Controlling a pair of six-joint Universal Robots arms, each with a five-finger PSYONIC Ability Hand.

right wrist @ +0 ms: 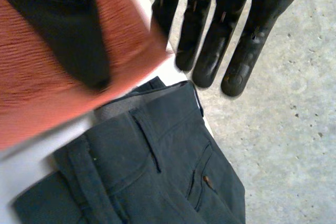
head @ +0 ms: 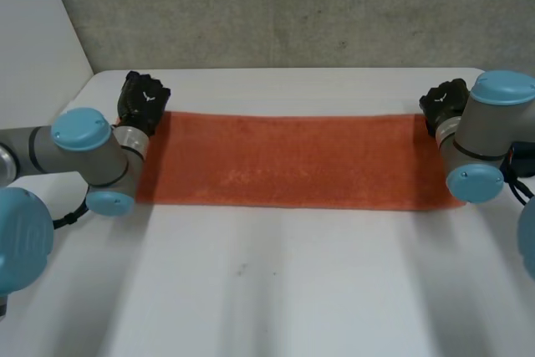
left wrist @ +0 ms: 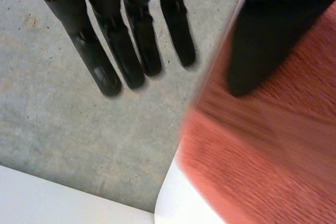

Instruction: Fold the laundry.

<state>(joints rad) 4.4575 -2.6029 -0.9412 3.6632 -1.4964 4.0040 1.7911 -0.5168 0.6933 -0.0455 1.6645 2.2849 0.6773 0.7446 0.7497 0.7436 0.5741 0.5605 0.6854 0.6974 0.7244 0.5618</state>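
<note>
1. Left hand [left wrist: 134, 40] sits at the far left corner of the towel [head: 292, 160], fingers straight and spread wide of the thumb [left wrist: 268, 45], which lies over the cloth. Nothing is pinched. If it lifts like this, the corner will likely be left on the table [head: 267, 290].
2. Right hand [right wrist: 210, 51] mirrors it at the far right corner: fingers straight past the cloth's edge, thumb [right wrist: 68, 30] over the towel, no grip closed. If one hand caught its corner and the other missed, the towel would be dragged askew.
3. The towel lies flat, stretched lengthwise across the table between the two hands, with no fold made yet by the look of it. A shallow pinch on the pile could slip mid-fold and leave the edges mismatched.
4. Dark trousers [right wrist: 157, 182] lie just beside the right corner, with a little bare table showing between them. Closing fingers could snag them and pull both garments together.
5. Both corners are near the table's side edges, so an outward push could slide the cloth off.
</note>
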